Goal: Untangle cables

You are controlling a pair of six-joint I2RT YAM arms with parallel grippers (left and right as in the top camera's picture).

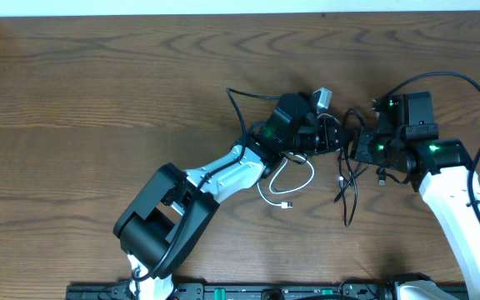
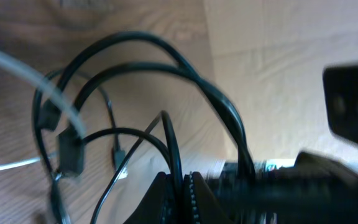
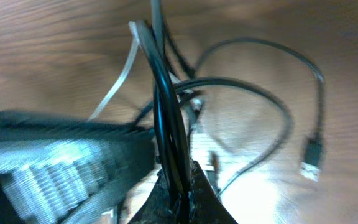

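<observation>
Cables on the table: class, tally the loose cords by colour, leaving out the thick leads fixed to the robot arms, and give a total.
black cable: 1
white cable: 1
Total: 2

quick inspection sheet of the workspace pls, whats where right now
surface: brown wooden table, bare apart from the cords and arms
job's things: black cable and white cable cross each other mid-table, not separated; part of the white one loops on the wood beside the left arm
clutter: nothing seen
grippers: left gripper shut on the black cable; right gripper shut on the black cable; the two sit close together
cables: thick arm cables arc above each wrist, apart from the job's cords
surroundings: pale strip along the far edge, dark rail at the near edge
</observation>
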